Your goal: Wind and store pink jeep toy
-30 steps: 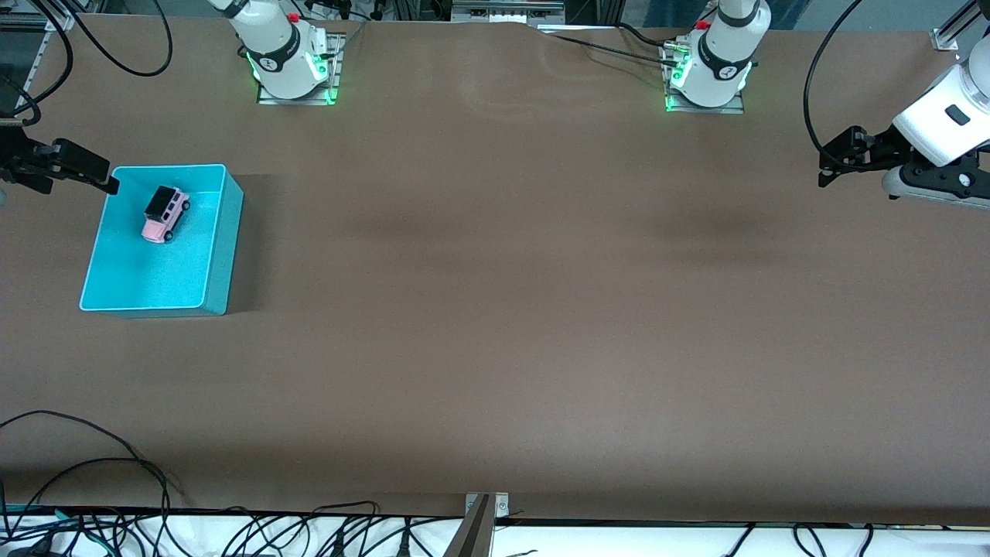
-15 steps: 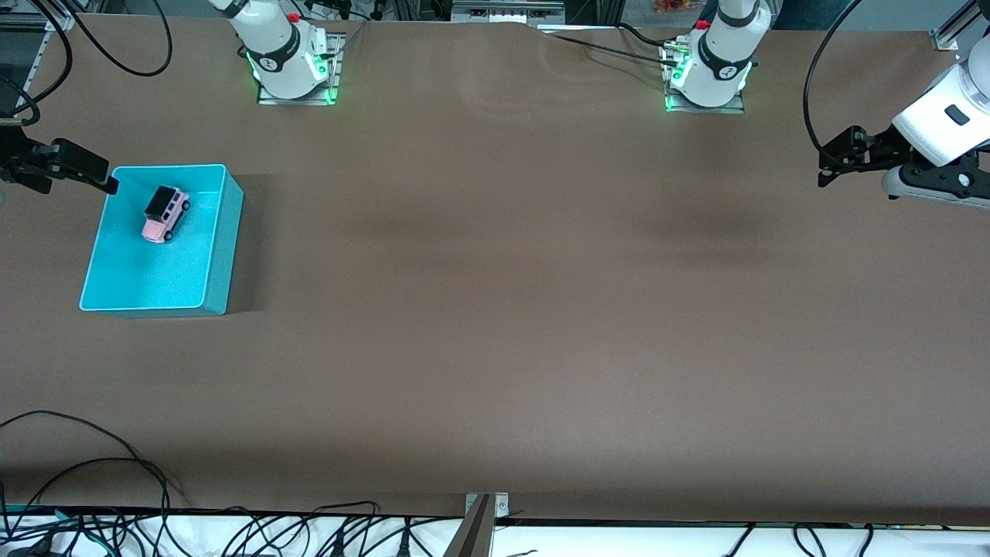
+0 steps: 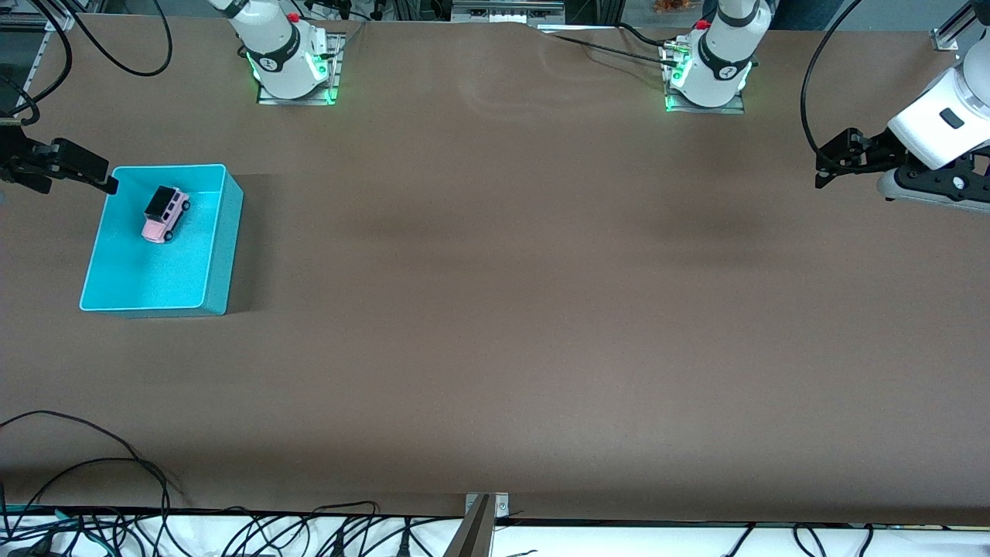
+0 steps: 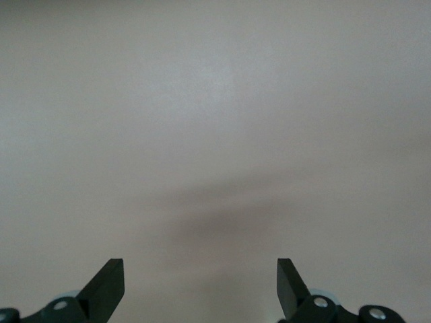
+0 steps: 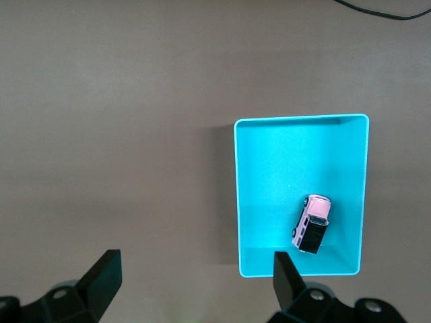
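Pink jeep toy [image 3: 165,214]: boxy, black roof, dark wheels.

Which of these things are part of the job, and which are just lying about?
Job:
- pink jeep toy, inside the turquoise bin
- right gripper, open, beside the bin
- left gripper, open, over bare table, waiting

Lying about:
- cables along the table edge

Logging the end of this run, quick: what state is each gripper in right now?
Left gripper: jaws open, holding nothing, over bare table.
Right gripper: jaws open, holding nothing, beside the turquoise bin; the pink jeep toy lies in it.
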Robot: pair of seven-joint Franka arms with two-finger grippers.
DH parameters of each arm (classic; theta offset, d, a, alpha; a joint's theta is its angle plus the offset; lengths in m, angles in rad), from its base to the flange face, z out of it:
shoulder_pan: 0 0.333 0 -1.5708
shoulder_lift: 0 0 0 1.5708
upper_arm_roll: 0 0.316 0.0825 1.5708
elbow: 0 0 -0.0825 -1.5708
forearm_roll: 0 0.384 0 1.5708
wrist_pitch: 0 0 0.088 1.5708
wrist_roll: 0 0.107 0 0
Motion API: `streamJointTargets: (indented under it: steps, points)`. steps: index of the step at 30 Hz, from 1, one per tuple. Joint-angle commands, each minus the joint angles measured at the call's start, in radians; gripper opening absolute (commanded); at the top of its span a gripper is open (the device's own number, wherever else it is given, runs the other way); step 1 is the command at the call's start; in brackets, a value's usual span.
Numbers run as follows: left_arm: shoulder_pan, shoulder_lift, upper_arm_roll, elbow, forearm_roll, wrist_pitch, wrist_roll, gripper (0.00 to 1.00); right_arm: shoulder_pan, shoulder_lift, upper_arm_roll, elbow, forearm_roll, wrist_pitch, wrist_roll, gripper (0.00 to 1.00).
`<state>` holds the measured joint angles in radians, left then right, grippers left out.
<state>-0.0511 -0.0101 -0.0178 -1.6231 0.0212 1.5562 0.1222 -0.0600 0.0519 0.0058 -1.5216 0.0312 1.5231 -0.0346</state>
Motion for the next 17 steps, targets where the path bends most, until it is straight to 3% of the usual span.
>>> streamJointTargets:
  steps: [1,17]
  points:
    - [-0.001,0.004,-0.004,0.014,-0.012,-0.005,-0.012,1.0,0.003,-0.014,-0.004,0.0,-0.014,-0.011,-0.002,1.0]
    - [-0.003,0.005,-0.007,0.012,-0.01,-0.03,-0.013,1.0,0.003,-0.014,-0.004,-0.002,-0.016,-0.011,-0.004,1.0]
